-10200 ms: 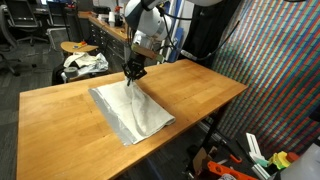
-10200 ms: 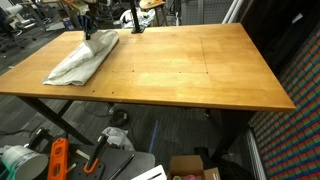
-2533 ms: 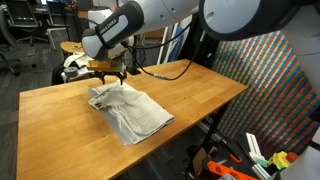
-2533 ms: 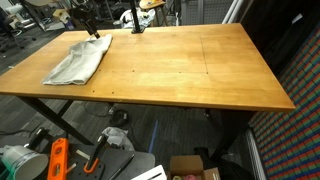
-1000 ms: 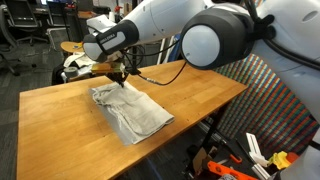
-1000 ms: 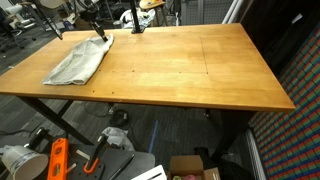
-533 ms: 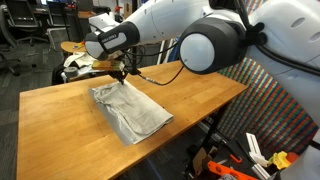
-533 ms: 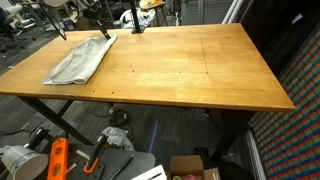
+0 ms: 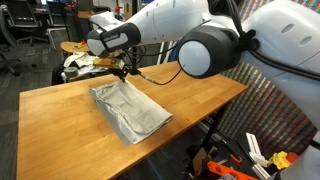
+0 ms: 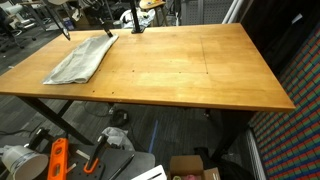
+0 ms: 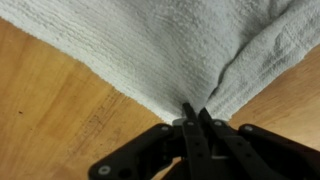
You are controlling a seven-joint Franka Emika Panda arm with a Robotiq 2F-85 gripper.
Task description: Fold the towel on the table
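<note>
Bare wood at the left of the desk (image 9: pixel 55 125), then the towel (image 9: pixel 130 108), lying flat in an exterior view from close by the far edge across to near the front edge. At its far corner sits the end effector (image 9: pixel 122 72), and the wrist view shows its fingertips (image 11: pixel 188 118) pressed together, clamped on the towel's hem.

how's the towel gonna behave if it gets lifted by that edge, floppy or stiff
Probably floppy: in the wrist view the towel gathers into soft creases that run toward the shut jaws. It looks thin, so it is likely light for its size. Its woven texture on the smooth table suggests it would drag and bunch rather than slide cleanly.
</note>
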